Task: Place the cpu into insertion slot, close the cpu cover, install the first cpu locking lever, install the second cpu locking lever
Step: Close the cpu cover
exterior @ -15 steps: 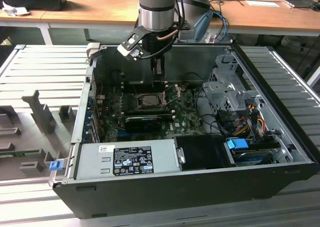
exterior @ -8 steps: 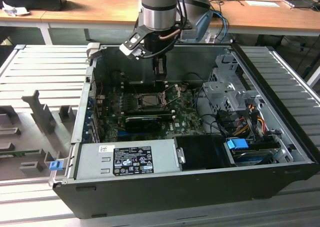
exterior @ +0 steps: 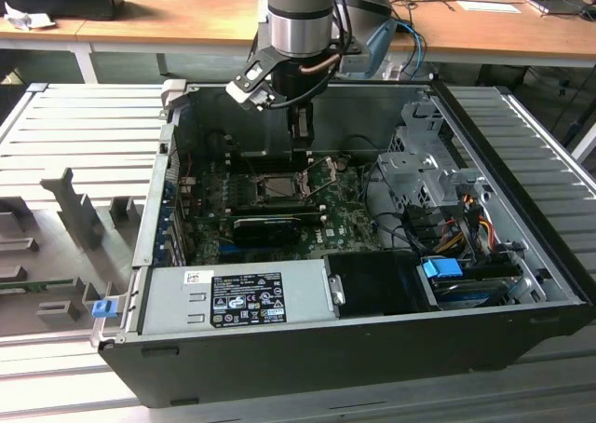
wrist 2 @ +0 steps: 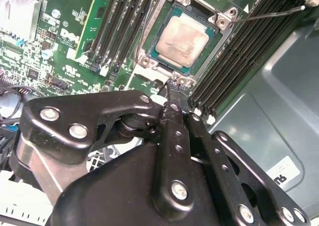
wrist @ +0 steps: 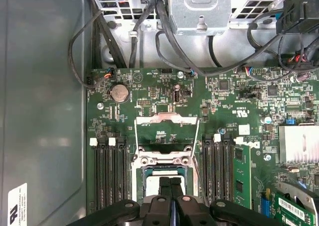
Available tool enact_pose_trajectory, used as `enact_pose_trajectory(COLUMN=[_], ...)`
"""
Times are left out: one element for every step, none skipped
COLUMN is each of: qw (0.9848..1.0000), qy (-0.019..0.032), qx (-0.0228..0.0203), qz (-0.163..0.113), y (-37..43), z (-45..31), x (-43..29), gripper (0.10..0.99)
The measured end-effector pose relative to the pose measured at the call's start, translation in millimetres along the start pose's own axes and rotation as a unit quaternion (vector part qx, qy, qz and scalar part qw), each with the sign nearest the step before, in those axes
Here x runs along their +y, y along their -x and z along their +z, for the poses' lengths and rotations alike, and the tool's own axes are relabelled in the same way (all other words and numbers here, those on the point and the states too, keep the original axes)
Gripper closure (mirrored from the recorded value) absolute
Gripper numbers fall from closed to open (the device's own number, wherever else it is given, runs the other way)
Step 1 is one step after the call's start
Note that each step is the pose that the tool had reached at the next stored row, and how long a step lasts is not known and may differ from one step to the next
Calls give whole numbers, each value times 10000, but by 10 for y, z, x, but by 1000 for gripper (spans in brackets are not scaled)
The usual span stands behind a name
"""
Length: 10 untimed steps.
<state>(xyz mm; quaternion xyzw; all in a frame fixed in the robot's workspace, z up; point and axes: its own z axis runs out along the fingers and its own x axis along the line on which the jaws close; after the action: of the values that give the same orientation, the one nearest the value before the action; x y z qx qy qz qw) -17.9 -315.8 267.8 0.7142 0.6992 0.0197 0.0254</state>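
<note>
The gripper (exterior: 300, 136) is seen in the upper middle of the exterior view, lowered into the open computer case (exterior: 326, 372) over the motherboard (exterior: 346, 224). In both wrist views its black fingers (wrist 2: 175, 99) are pressed together, and nothing is seen clamped between them. In the second wrist view, the gripper (wrist 2: 175, 85) tips are held just beside the metal rim of the insertion slot (wrist 2: 151, 44). The cpu (wrist 2: 185, 39) is seated flat inside that slot, its pale silver face upward. In the first wrist view, the cpu (wrist: 151, 185) is partly covered by the gripper (wrist: 171, 184), and the cpu cover (wrist: 167, 118) is swung open off the slot. A thin metal rod (wrist 2: 271, 13) is seen projecting from one corner of the slot. Long black memory slots (wrist 2: 119, 22) are ranged on both sides of it.
</note>
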Motion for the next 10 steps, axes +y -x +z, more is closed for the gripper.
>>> enact_pose_trajectory(qw=[10000, 10000, 10000, 10000, 10000, 10000, 10000, 10000, 10000, 10000], qy=[-1, -1, -1, -1, -1, -1, -1, -1, -2, -2], qx=[0, 0, 0, 0, 0, 0, 1, 0, 0, 0], qz=[-1, -1, -1, -1, -1, -2, -2, -3, -4, -5], y=[0, -1, -1, -2, -3, -3, -3, -4, -4, -5], z=[0, 1, 1, 2, 2, 2, 3, 4, 4, 5], x=[15, 26, 30, 34, 41, 46, 54, 63, 74, 84], gripper=[980, 980, 980, 980, 980, 980, 980, 980, 980, 980])
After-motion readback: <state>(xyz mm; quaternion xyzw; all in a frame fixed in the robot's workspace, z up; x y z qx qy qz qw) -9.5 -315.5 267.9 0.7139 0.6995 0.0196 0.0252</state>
